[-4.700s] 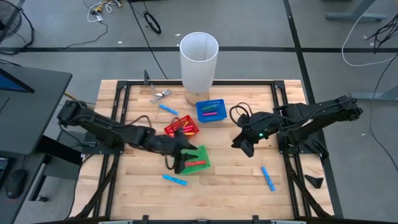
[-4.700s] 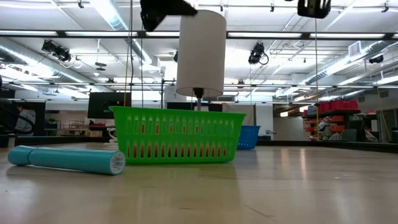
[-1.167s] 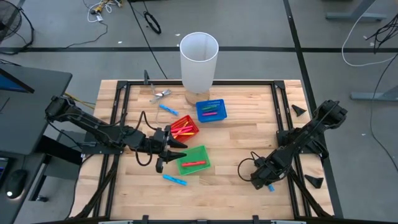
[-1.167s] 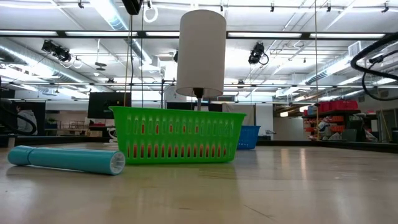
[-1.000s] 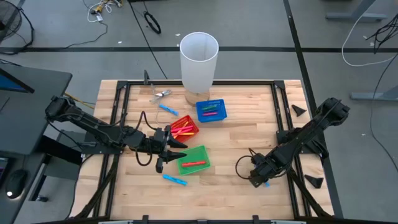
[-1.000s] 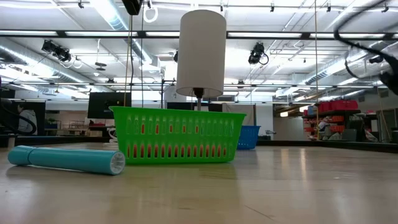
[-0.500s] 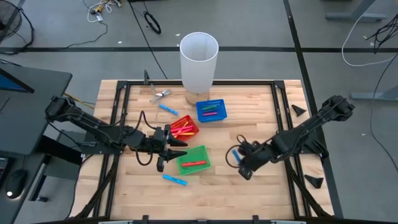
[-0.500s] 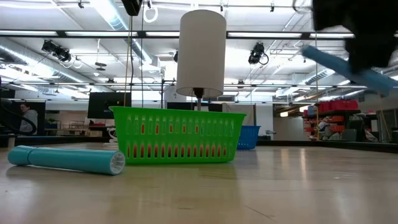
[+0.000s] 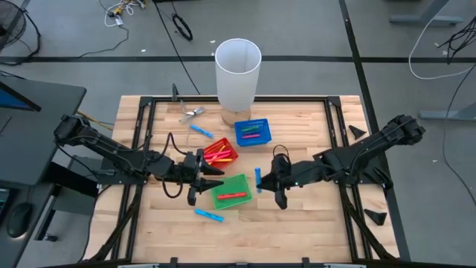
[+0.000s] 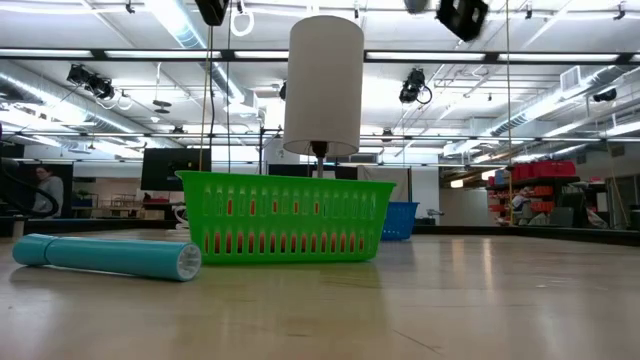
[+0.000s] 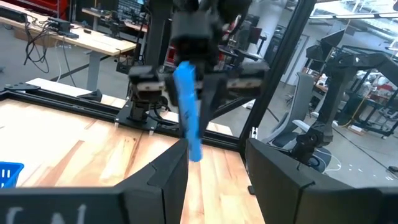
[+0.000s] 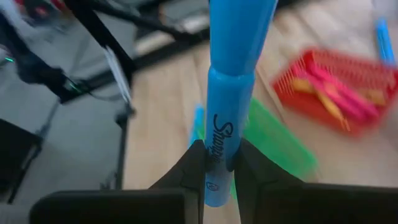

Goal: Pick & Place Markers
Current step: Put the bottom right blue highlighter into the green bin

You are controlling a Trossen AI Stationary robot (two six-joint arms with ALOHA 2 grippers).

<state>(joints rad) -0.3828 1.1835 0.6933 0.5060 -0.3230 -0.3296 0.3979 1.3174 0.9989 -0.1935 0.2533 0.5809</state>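
You have a tall white cylinder (image 9: 238, 74) standing at the far edge of the wooden table (image 9: 297, 223), near the middle. Just in front of it sits the blue basket (image 9: 252, 132), with the red basket (image 9: 219, 152) beside it and the green basket (image 9: 230, 191) nearer the front edge. A small silvery metal clip (image 9: 192, 113) lies toward the far left corner

Light blue marker (image 12: 231, 106), black lettering
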